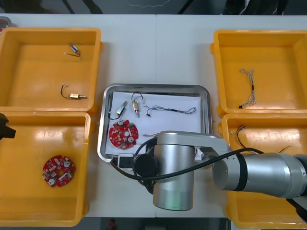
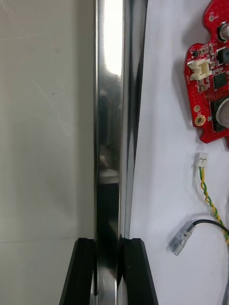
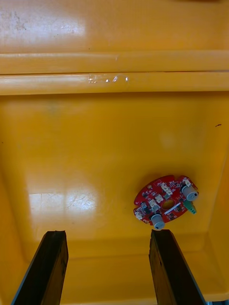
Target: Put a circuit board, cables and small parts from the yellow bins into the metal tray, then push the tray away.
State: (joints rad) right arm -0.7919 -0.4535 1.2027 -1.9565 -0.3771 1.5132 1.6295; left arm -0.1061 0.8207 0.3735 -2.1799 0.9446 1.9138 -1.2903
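Clamping the metal tray (image 2: 109, 95) rim, right gripper (image 2: 109, 242); left gripper (image 3: 107, 232) spread wide over yellow bin (image 3: 114, 119)

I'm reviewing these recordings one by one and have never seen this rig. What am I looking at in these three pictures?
It is a two-armed robot at a light table. The front view looks down from above the arms; each other picture comes from a camera on one wrist. Four yellow bins flank a metal tray holding a red circuit board, cables and small metal parts. The right gripper is shut on the tray's near rim. The left gripper hangs open over the near left bin, to the left of a second circuit board.
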